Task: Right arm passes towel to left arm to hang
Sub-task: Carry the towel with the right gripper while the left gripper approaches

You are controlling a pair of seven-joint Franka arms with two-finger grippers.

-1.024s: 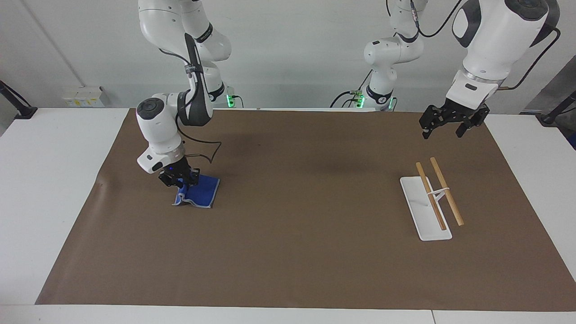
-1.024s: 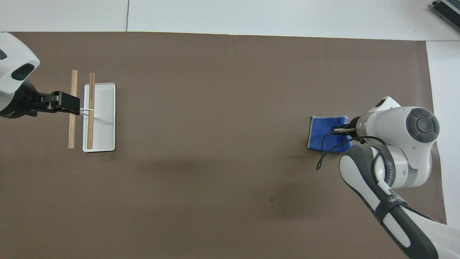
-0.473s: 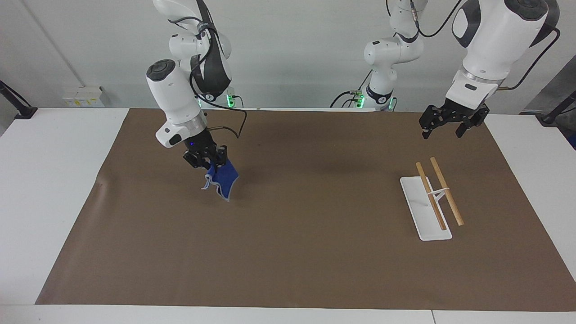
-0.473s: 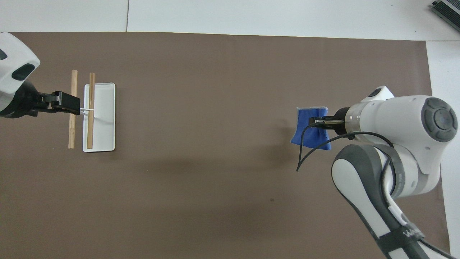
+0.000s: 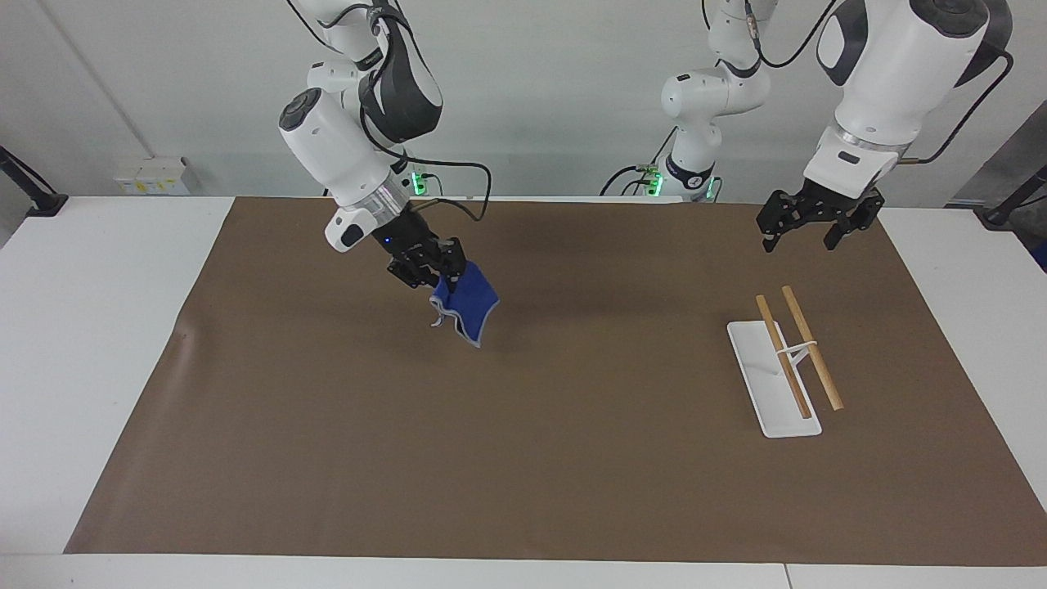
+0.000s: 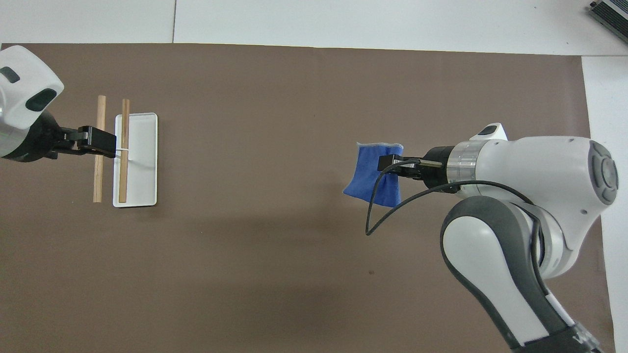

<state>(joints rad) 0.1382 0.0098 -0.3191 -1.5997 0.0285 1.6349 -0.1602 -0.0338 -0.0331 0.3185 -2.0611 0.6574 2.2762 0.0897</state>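
1. While the towel (image 5: 464,304) is pinched by one edge in the closed right gripper (image 5: 436,276) and hangs clear above the brown mat (image 5: 523,458), a free corner should be kept presented for the handover.
2. The left gripper (image 5: 810,225) is held waiting, fingers spread and empty, over the mat beside the rack (image 5: 785,364).
3. Between towel and rack, bare mat is left for the pass.

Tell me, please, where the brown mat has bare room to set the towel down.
The brown mat lies bare between the towel, hanging from the right gripper, and the towel rack. The only crowded patch is the left arm's end, where the left gripper hangs above the mat beside the rack.
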